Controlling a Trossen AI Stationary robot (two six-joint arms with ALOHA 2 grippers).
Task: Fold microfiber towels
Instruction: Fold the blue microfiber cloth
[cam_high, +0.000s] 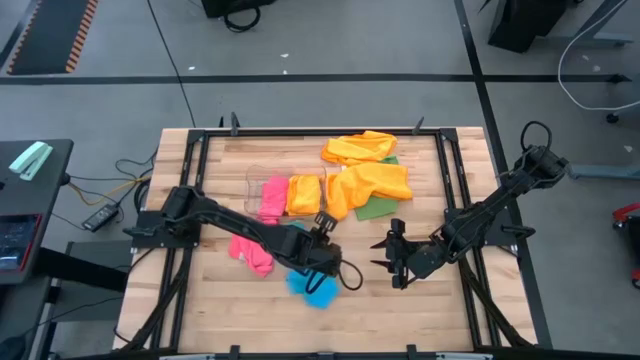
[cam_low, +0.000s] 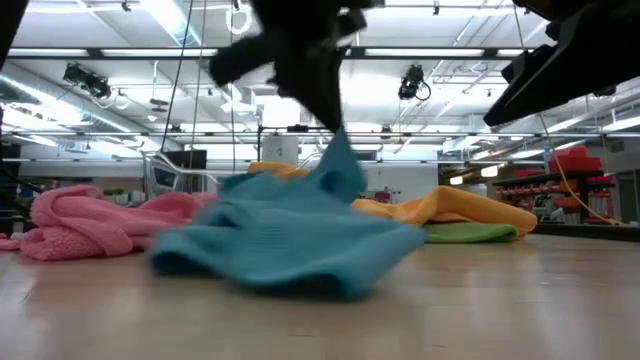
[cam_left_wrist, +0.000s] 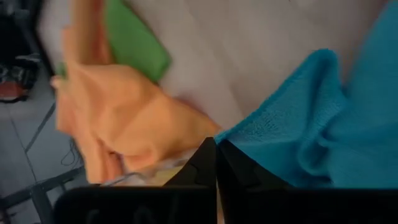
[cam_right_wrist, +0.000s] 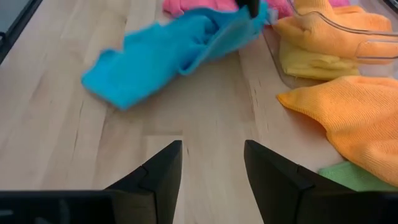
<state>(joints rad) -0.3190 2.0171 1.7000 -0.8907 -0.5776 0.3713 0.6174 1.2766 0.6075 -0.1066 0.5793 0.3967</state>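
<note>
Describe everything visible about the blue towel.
The blue towel is a soft, nubbly turquoise microfiber cloth, crumpled rather than folded. Most of it lies in a rumpled heap on the wooden table, near its front middle. One corner is pulled up into a peak, pinched in the shut left end effector. A pink towel lies just beside it; the open right end effector stands clear.

Green towel (cam_high: 377, 207) — mostly hidden under orange towel (cam_high: 368, 186)
</note>
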